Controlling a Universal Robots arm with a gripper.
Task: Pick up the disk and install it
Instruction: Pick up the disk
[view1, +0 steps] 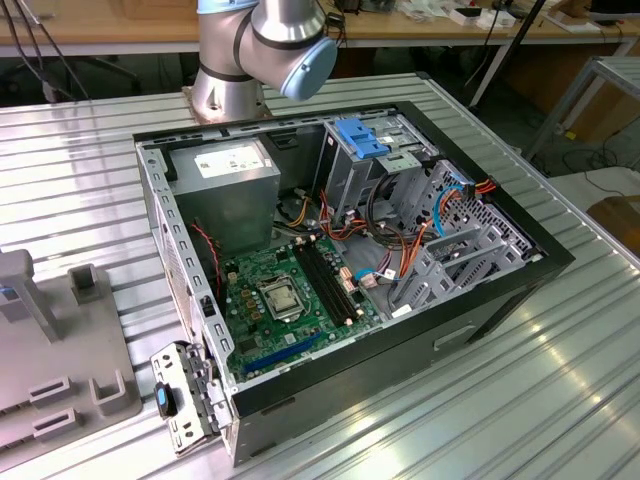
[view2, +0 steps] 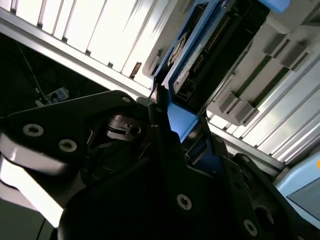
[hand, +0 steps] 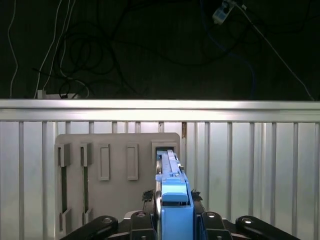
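In both wrist views the disk (hand: 172, 192) (view2: 200, 55) stands on edge: a dark body in a bright blue carrier. My gripper (hand: 173, 207) (view2: 182, 130) is shut on the disk, with a black finger pressed against each side of the carrier's near end. The disk's far end is at one slot of a grey slotted holder (hand: 117, 165). I cannot tell whether it still sits in that slot. In the exterior view the open computer case (view1: 500, 300) lies on the table, with grey drive cages (view1: 450, 255) at the exterior view's right.
The grey holder (view1: 50, 350) lies at the exterior view's left, beside the case. A blue latch piece (view1: 362, 137) tops a cage at the case's back. The arm's base (view1: 235, 70) stands behind the case. The ribbed table's edge (hand: 160, 107) gives onto dark floor with cables.
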